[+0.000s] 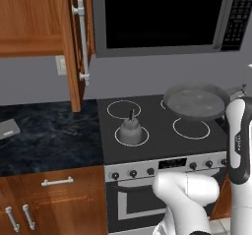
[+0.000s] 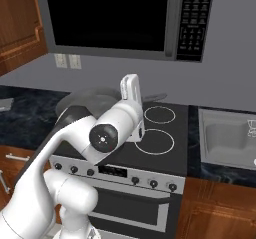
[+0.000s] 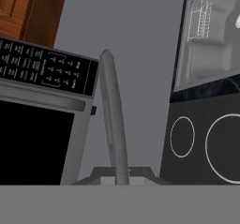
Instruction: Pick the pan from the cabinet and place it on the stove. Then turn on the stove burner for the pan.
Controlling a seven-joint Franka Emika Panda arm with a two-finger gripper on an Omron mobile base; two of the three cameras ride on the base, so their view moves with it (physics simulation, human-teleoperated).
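The dark-grey pan (image 1: 193,102) is held level in the air above the middle of the black stove (image 1: 157,148), with the back right burner ring bare. Its thin handle (image 3: 113,124) runs up from between my fingertips in the hand view, where the gripper (image 3: 122,175) is shut on it. From the right base view the pan (image 2: 84,100) shows partly behind my arm. The front right stove burner (image 1: 191,128) is bare. At upper left the cabinet (image 1: 29,17) has its door (image 1: 78,42) swung open.
A small grey kettle (image 1: 131,131) stands on the front left ring. A microwave (image 1: 162,17) hangs low over the stove. Black knobs (image 1: 133,173) line the silver front panel. The sink (image 2: 227,135) lies right of the stove, dark countertop (image 1: 49,135) to its left.
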